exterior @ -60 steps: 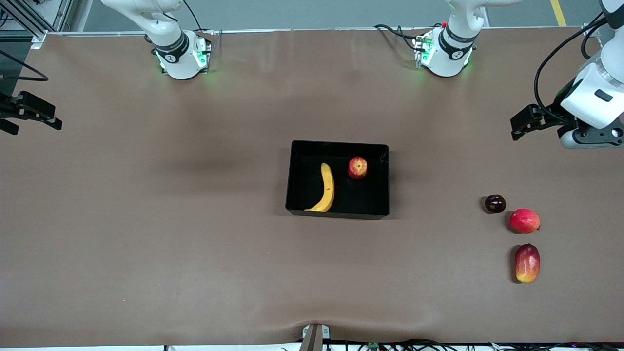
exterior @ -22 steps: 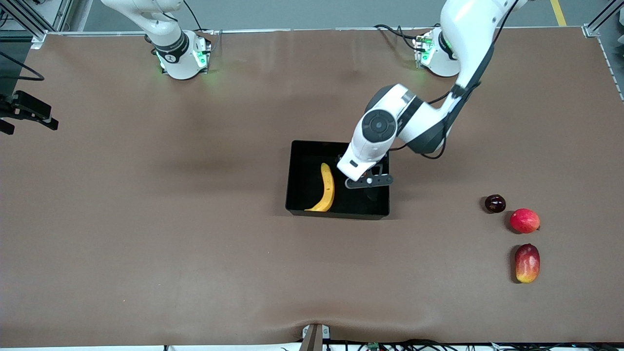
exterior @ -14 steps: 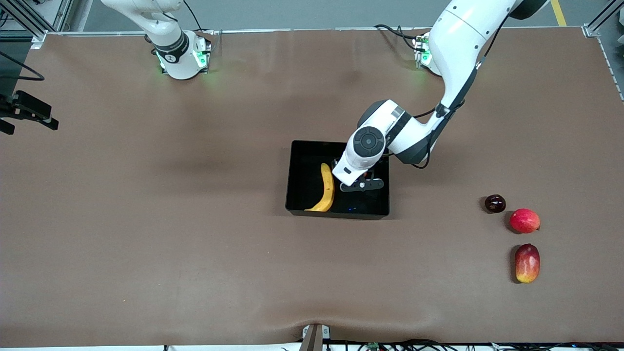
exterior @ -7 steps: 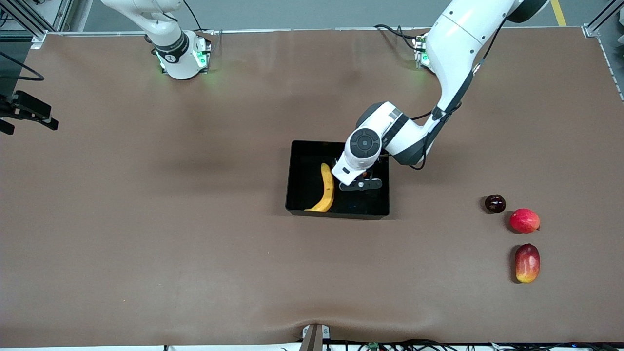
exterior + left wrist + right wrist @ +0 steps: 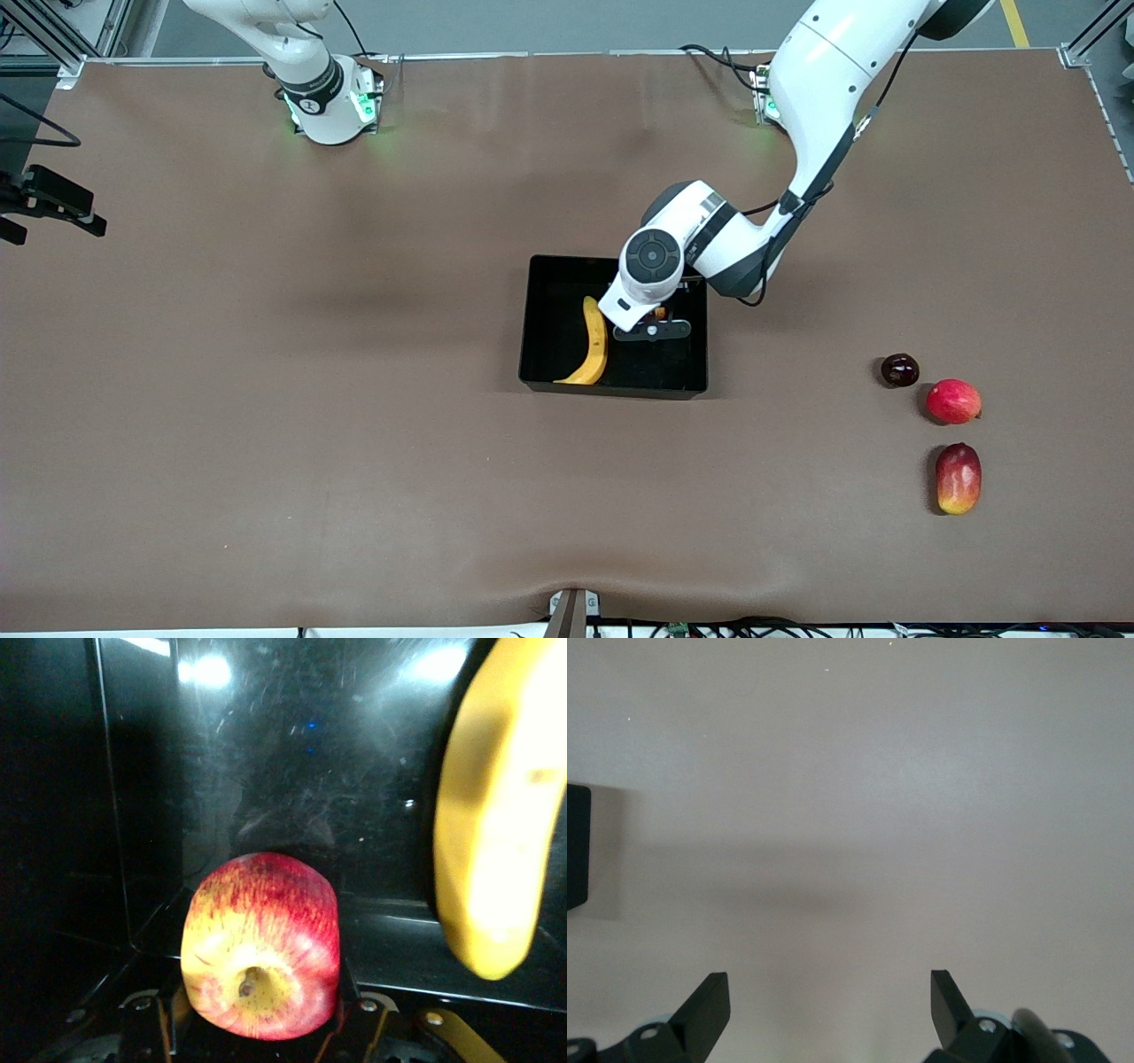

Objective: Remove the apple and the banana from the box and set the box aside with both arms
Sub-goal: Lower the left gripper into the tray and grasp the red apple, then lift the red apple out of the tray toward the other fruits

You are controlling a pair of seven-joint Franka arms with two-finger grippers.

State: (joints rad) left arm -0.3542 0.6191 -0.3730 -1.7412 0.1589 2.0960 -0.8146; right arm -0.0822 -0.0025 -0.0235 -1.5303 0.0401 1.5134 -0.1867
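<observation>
Brown matting covered the table (image 5: 354, 443), and the box (image 5: 540, 354) sat mid-table with the banana (image 5: 594, 347) and the apple (image 5: 261, 943) inside. The left gripper (image 5: 654, 321) was down in the box, its jaws set around the apple. A good lift would call for a firm, centred squeeze, then rising straight, clear of the banana. The right gripper (image 5: 830, 1001) waited, jaws spread, over bare table.

no readable text, labels, brands, numbers or signs anywhere in these views
</observation>
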